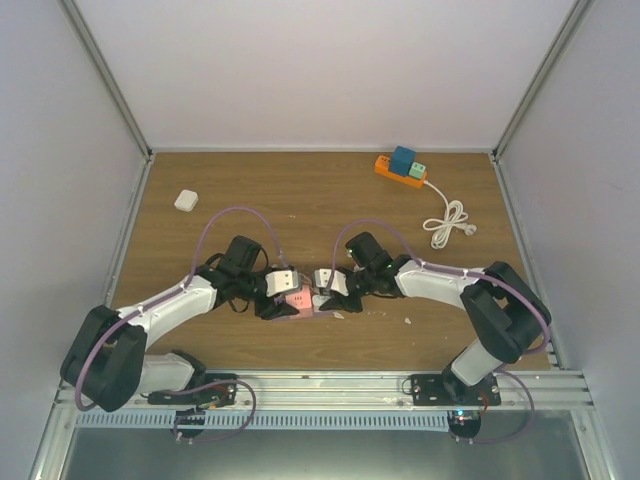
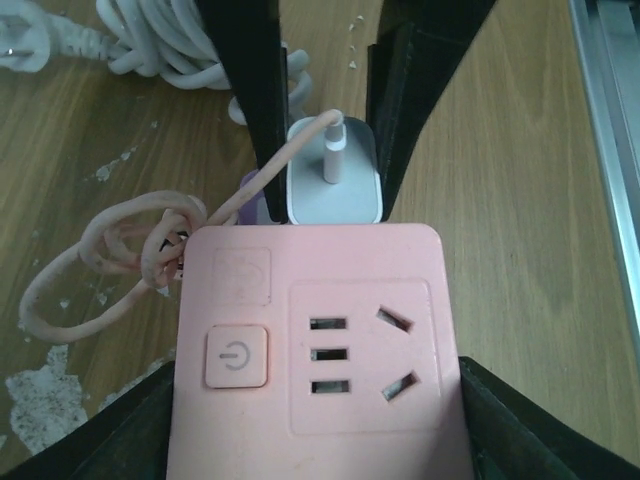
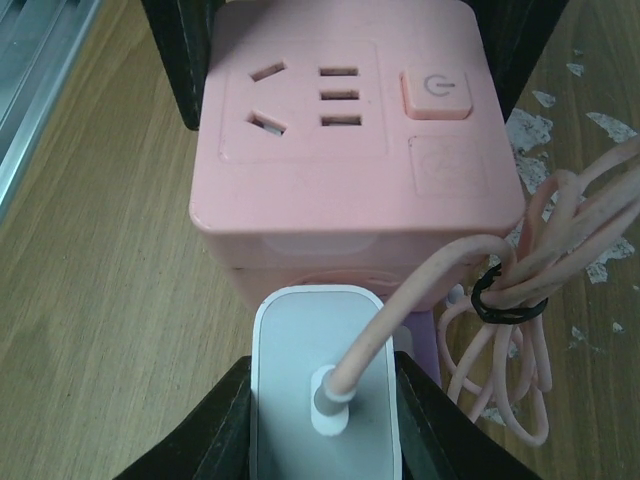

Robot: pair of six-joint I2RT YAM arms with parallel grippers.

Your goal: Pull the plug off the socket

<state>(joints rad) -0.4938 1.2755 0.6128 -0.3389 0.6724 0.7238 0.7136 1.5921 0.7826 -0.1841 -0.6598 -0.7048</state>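
A pink cube socket [image 1: 293, 301] sits near the table's front middle between both grippers. My left gripper [image 2: 318, 420] is closing on the pink socket [image 2: 318, 340], one finger on each side. A white plug [image 3: 322, 395] with a pink cable is pushed into the socket's side face [image 3: 330, 245]. My right gripper [image 3: 322, 420] is shut on the white plug, its black fingers [image 3: 205, 425] against both sides. In the left wrist view the plug [image 2: 333, 175] shows beyond the socket between the right gripper's fingers. The pink cable [image 3: 520, 290] is coiled and tied beside the socket.
An orange power strip [image 1: 400, 170] with a blue adapter [image 1: 404, 159] and a coiled white cord [image 1: 448, 222] lies at the back right. A small white charger [image 1: 186, 200] lies at the back left. White walls enclose the table; a metal rail [image 1: 320, 385] runs along the front.
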